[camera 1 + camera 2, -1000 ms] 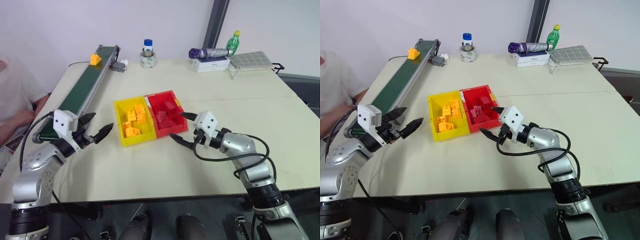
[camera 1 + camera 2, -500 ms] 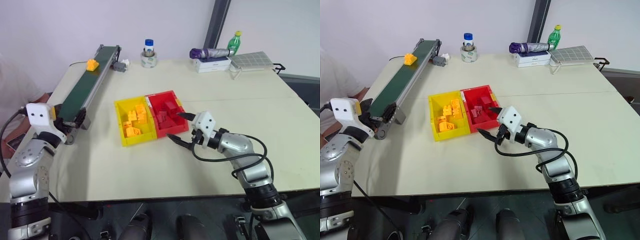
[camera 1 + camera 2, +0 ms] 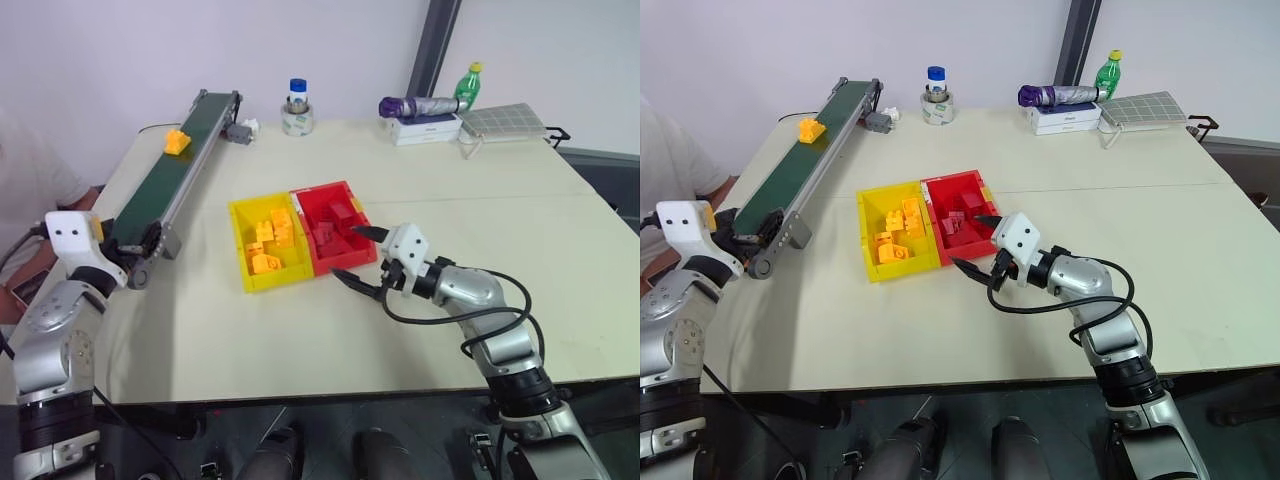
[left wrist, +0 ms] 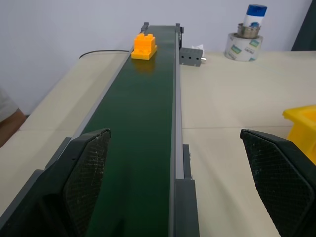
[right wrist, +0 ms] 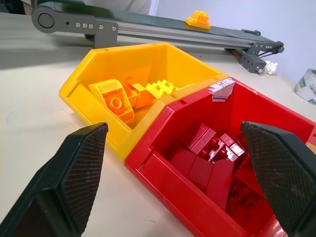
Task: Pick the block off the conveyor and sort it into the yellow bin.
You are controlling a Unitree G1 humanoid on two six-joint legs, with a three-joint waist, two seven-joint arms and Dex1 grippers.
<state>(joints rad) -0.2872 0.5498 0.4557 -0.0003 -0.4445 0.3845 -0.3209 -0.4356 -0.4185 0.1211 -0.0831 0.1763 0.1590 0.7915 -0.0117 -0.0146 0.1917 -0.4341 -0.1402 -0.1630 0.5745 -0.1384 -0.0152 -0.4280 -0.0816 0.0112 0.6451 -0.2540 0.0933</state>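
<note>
Since one second ago, the left gripper [image 4: 175, 182] has swung away from the bins to the near end of the conveyor [image 3: 160, 185], and the block [image 3: 176, 140] has come a little nearer along the belt. Now the left gripper looks straight along the belt with its two fingers spread wide, one on each side of the near end, and nothing is between them. The block sits on the far part of the belt, close to its outer rail, well apart from the gripper.

The right gripper [image 3: 358, 256] hovers at the corner of the red tray [image 3: 340, 262], its fingers also spread and empty (it has not moved in this second).

For the task, I judge that only the approach is done. The picking, the carrying and the drop into the yellow bin [image 3: 240, 275] are all left. The yellow bin already holds several yellow-orange bricks, and the red tray joined to it holds red bricks.

Nothing lies on the belt between the gripper and the block. At the far side of the table stand a roll of tape [image 3: 295, 121] with a small bottle [image 3: 296, 92] on top, a green bottle [image 3: 466, 83] and a folded umbrella [image 3: 418, 104], all well away. A person's sleeve [image 3: 30, 175] is beside the conveyor's outer side, near the left arm, and this could be in the way.
</note>
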